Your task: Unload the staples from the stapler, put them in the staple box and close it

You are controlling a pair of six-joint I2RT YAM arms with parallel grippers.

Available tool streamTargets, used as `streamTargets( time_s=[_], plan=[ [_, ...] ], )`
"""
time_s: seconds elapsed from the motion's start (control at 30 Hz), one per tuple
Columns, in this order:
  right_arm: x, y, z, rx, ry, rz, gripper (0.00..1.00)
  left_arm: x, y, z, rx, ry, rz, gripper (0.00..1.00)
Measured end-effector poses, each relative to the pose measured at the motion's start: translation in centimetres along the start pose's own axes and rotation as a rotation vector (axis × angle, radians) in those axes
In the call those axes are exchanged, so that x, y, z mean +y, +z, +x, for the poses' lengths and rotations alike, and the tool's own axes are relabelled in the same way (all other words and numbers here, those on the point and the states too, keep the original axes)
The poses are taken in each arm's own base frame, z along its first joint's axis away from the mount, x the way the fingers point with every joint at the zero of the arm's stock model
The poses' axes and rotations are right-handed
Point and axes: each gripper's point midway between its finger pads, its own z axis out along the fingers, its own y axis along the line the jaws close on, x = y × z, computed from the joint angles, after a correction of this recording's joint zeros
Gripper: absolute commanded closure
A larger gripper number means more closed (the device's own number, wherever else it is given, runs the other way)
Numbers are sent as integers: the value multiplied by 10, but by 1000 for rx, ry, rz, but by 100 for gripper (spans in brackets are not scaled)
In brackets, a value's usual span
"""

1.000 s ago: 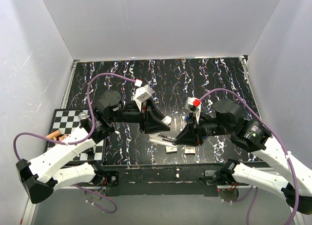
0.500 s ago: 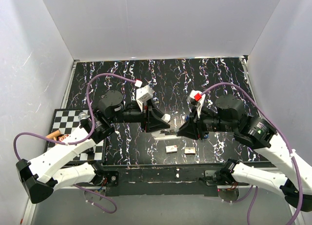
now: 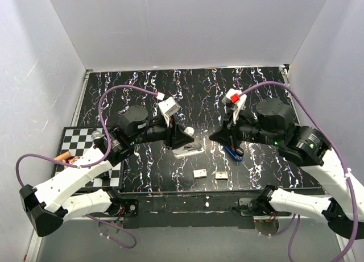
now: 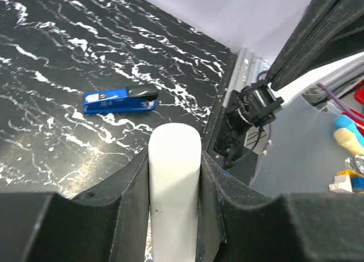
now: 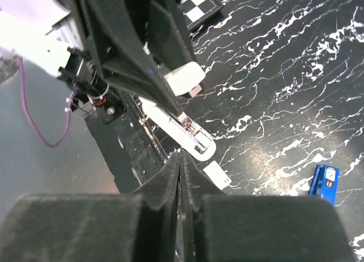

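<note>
From above, the white stapler (image 3: 189, 150) lies at mid-table in the left gripper (image 3: 185, 138), its long axis roughly left to right. The right gripper (image 3: 213, 136) is just beside its far end and points straight at it, so the right arm is the free one and well placed. A blue stapler (image 3: 234, 154) sits under the right arm, and two small pale blocks (image 3: 199, 173) – likely staples – lie near the table's front edge. In the left wrist view the fingers (image 4: 133, 185) clamp the stapler's rounded white top. In the right wrist view the jaws are pressed almost together; whether they pinch anything thin I cannot tell. The open staple tray (image 5: 183, 132) runs slantwise toward the fingertips – nothing stands between, though the left gripper crowds the hinge end.
</note>
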Motion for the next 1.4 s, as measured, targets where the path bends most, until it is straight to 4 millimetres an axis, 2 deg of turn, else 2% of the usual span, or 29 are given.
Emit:
streamTargets(
  time_s=[0.13,0.33,0.57,0.93,1.2,1.4],
  plan=[
    [-15,20,-2,33,16,61,99,13,-1,0,1,-19,-79,100],
    [-40,64,7,96,55,143,99,34,-4,-5,-25,-55,-212,100],
    [-62,97,6,43,77,185,99,59,-5,-8,-54,-91,-336,100],
    [-124,144,25,-21,178,234,99,112,-5,-5,-119,-172,-449,100],
    [-131,177,25,-46,184,162,99,140,2,11,-109,-234,-466,100],
    [-134,196,32,-43,203,122,99,148,1,9,-123,-254,-469,100]
  ],
)
